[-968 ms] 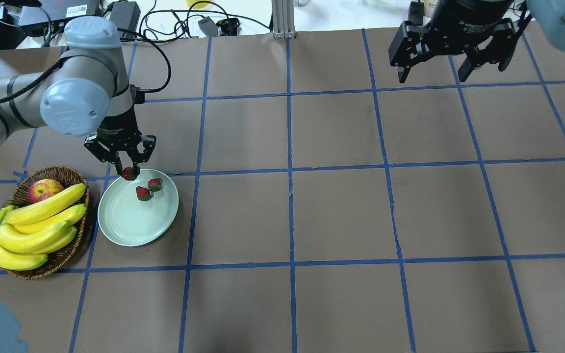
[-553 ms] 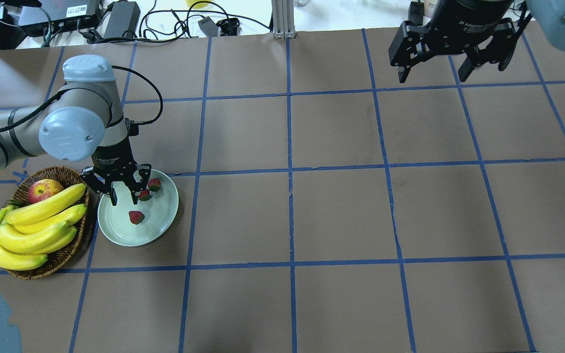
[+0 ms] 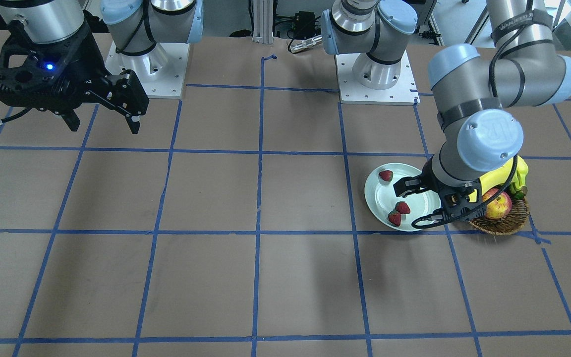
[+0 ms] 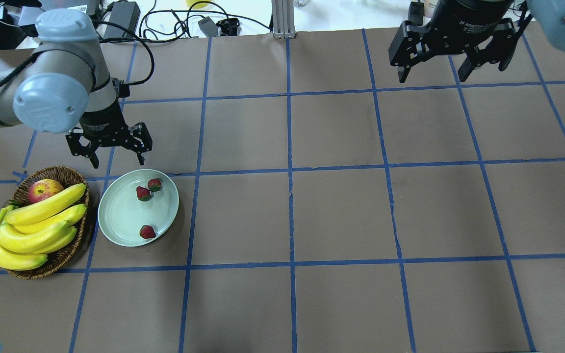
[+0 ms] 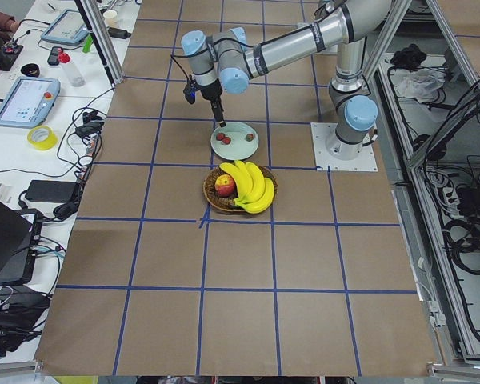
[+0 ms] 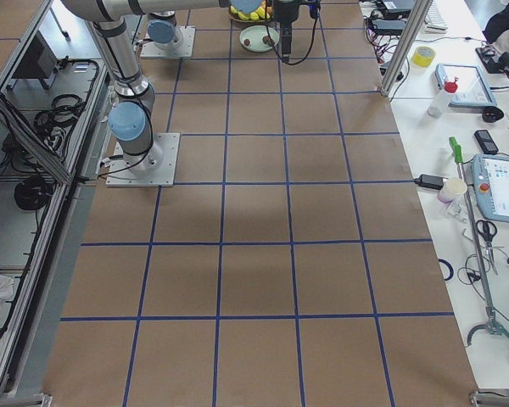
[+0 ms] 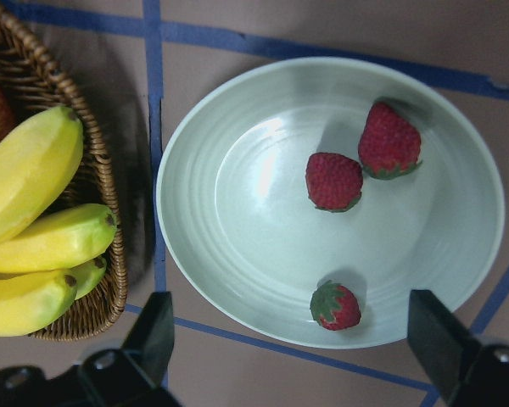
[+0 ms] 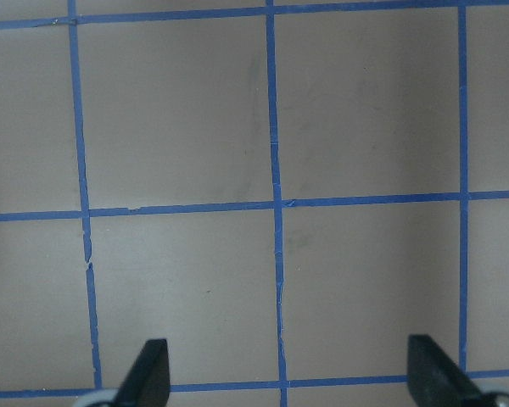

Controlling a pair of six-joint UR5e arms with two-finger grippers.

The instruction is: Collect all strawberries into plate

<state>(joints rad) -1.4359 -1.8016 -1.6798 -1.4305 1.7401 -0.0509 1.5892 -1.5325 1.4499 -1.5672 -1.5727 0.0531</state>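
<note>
Three strawberries lie on the pale mint plate [image 4: 118,213]: two close together [image 4: 143,193] [image 4: 154,184] at its far side and one [image 4: 147,232] by its near rim. The left wrist view shows the pair [image 7: 333,181] [image 7: 389,141], the single one [image 7: 335,306] and the plate [image 7: 237,212]. My left gripper [image 4: 117,161] is open and empty, raised over the table just beyond the plate's far rim; its fingertips [image 7: 157,335] frame the plate. My right gripper [image 4: 433,74] is open and empty, high over the far right of the table.
A brown wicker basket [image 4: 69,172] with several bananas [image 4: 37,220] and a red-yellow apple [image 4: 44,190] stands right beside the plate on its left. Blue tape lines cross the brown table. Cables and boxes lie beyond the far edge.
My left gripper opened and let go of the third strawberry, which rolled to the plate's near rim. The gripper then rose and drew back past the far rim. The right arm has not moved.
</note>
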